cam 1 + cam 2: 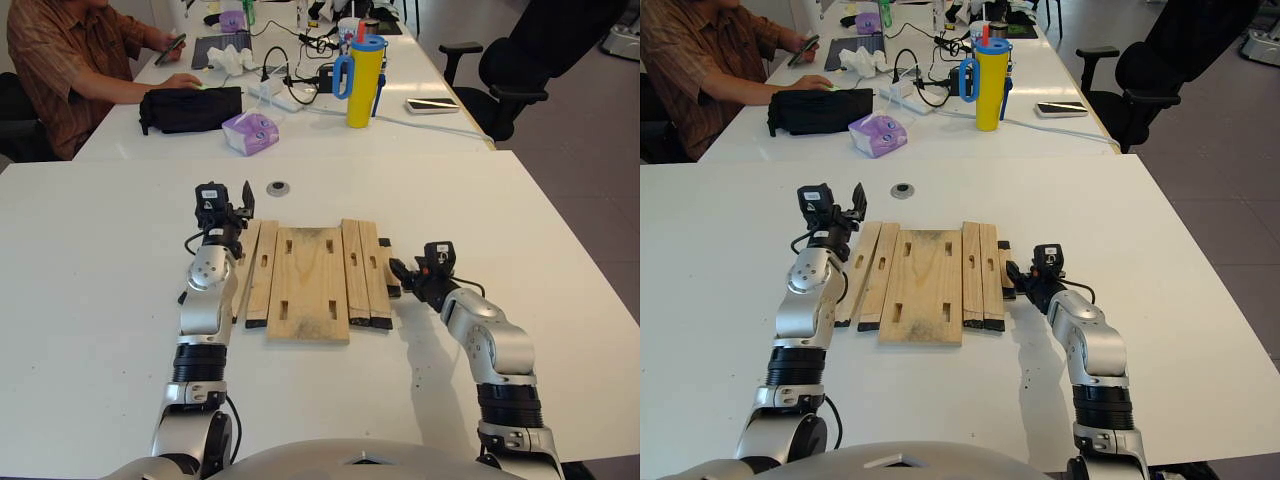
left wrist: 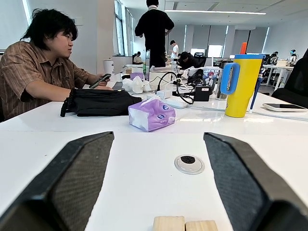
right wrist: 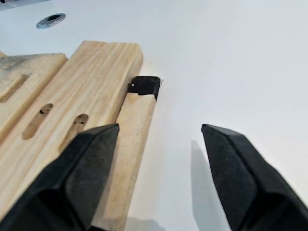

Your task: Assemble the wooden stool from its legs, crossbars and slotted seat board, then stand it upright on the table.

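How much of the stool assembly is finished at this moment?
Done: nothing joined; the seat board and the narrower pieces lie flat on the table. In hand: nothing; the left gripper and right gripper are open at the outer pieces. Remaining: all assembly, then standing it upright.

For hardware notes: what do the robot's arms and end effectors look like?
The left arm and right arm are silver shells with black ribbed joints and black wrist cables. The left end effector and right end effector are black, with two wedge-shaped textured fingers.
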Tool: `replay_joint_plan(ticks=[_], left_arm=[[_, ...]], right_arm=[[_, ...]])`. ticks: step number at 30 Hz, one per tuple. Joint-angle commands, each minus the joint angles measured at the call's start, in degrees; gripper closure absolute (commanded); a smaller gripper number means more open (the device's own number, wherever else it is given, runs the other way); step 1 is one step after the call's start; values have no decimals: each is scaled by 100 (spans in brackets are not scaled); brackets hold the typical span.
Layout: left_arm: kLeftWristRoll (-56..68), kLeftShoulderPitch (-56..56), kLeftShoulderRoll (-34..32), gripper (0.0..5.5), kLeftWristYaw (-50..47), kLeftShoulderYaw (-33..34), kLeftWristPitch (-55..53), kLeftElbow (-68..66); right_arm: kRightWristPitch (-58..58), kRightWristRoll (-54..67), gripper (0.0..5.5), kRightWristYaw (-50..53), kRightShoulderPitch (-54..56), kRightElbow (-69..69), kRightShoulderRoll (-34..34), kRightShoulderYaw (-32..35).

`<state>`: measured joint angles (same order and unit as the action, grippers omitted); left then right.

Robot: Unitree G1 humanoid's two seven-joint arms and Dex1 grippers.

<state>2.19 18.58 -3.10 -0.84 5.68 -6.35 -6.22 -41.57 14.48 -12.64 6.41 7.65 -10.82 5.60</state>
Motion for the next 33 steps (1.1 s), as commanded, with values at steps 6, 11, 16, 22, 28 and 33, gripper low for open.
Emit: replay_joint_plan(ticks=[6, 11, 16, 22, 28, 33], left_arm=[[6, 117, -39, 200, -1, 6, -16, -65], [12, 131, -47, 200, 13, -1, -26, -71], [14, 123, -45, 200, 7, 3, -38, -54], [20, 102, -30, 200, -16, 11, -53, -8], [27, 21, -28, 200, 12, -5, -53, 31], [24, 16, -10, 200, 1, -10, -36, 21]], right_arm=[[14, 31, 232, 35, 90, -48, 28, 27], [3, 39, 232, 50, 81, -25, 51, 29], [-36, 37, 232, 33, 52, 1, 56, 2], [-58, 34, 232, 1, 65, -36, 35, -21], [-177, 25, 232, -93, -23, -15, -14, -171], [-277, -57, 232, -176, -120, -9, -77, -439]])
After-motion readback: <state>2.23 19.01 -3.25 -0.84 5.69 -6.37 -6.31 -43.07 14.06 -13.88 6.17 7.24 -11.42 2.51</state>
